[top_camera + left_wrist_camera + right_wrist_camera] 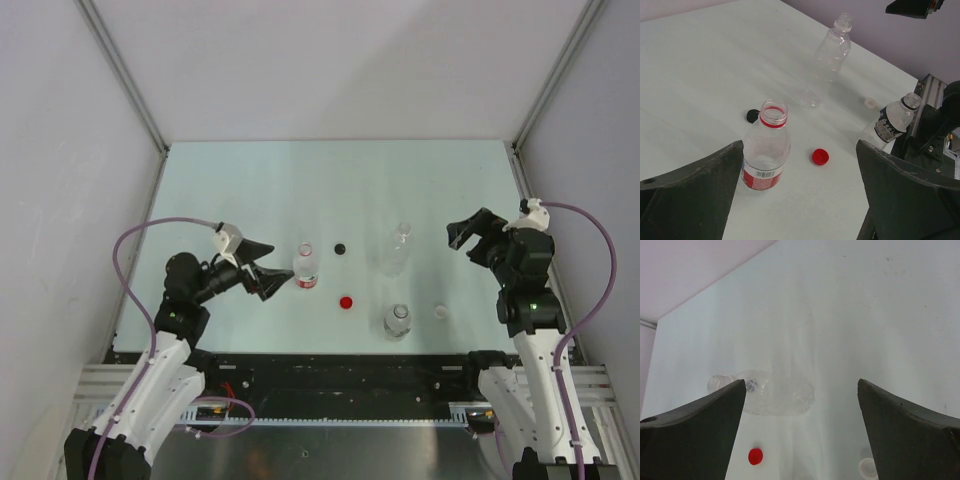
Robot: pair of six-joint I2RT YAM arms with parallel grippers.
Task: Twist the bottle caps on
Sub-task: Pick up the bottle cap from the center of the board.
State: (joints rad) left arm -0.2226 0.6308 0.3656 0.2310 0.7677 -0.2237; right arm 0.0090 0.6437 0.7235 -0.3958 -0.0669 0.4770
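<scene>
The left gripper (278, 271) and the right gripper (466, 240) hung over the table (250, 190) with fingers spread wide and nothing between them, the left one just beside the upright red-labelled bottle (307, 266). A plain clear bottle (400, 247) stood nearer the right edge and a dark-labelled bottle (397, 321) close to the near edge. The black cap (341, 247), red cap (346, 301) and whitish cap (440, 312) lay loose on the surface among the bottles, the whitish one nearest the right edge.

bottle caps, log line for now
red cap, black cap, white cap: loose on table | red-label bottle, plain bottle, dark-label bottle: uncapped | left gripper: open, empty | right gripper: open, empty
</scene>
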